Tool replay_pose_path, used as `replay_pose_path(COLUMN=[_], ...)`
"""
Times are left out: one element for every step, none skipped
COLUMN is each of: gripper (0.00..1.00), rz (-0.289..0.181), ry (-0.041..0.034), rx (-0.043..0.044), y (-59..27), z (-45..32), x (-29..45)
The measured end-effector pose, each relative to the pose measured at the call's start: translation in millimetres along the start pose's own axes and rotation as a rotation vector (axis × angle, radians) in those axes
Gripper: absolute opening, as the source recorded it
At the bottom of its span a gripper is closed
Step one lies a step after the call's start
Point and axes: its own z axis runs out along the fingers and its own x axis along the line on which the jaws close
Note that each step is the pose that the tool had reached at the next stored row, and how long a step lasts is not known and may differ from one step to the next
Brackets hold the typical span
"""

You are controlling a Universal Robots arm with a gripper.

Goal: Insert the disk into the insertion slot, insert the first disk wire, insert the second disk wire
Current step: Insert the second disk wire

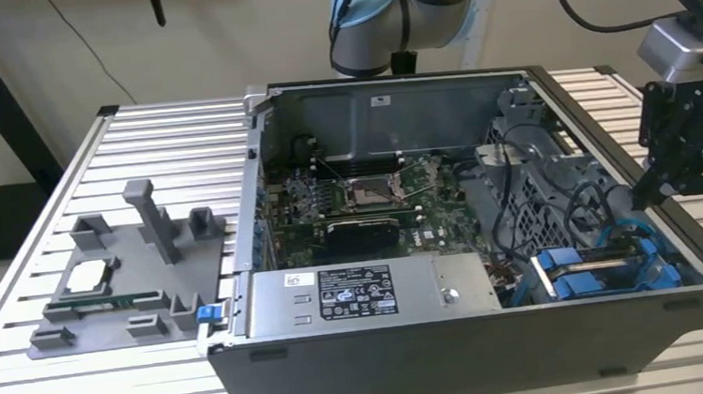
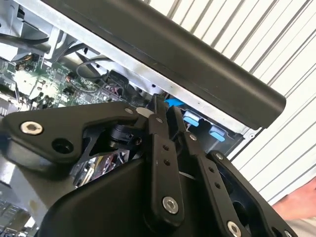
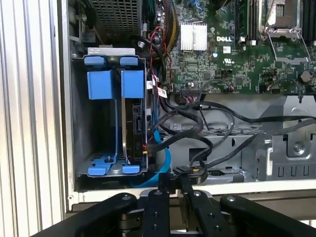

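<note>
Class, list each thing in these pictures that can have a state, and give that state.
computer case: open, side panel off.
disk: sits in the insertion slot.
gripper: shut, at the case's edge.

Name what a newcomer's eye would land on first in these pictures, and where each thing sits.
The open computer case on the slatted table dominates the exterior view, its green motherboard bared. Bright blue carrier frames stand out in the insertion slot at the case's corner toward the exterior view's right, where the disk sits. The black gripper hangs over the case close by.
</note>
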Motion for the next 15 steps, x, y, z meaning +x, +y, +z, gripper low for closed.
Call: replay_pose_path(gripper=[1.0,1.0,1.0,1.0,1.0,1.0,1.0,1.0,1.0,1.0,1.0,1.0,1.0,0.0,0.0], rz=[0.001,0.001,0.001,0.001,0.001,0.002,0.002,0.002,0.003,0.003,0.003,0.003,0.004,0.004,0.004], ry=[-0.0001,-0.0002,-0.0001,-0.0001,0.0,-0.0001,-0.0001,0.0,-0.0001,-0.0002,-0.0002,-0.0002,-0.0001,-0.0001,-0.0001], rx=[0.0001,0.0001,0.0001,0.0001,0.0002,0.0002,0.0002,0.0002,0.0002,0.0003,0.0003,0.0003,0.0003,0.0004,0.0003], y=[0.0,0.0,0.0,0.0,0.0,0.0,0.0,0.0,0.0,-0.1,-0.1,0.0,0.0,-0.1,-0.1], z=[0.0,0.0,0.0,0.0,-0.1,0.0,0.0,0.0,0.2,0.3,0.3,0.3,0.3,0.3,0.3], x=[0.1,0.1,0.2,0.3,0.5,0.6,0.7,0.7,0.8,0.9,0.9,0.9,1.0,1.0,1.0])
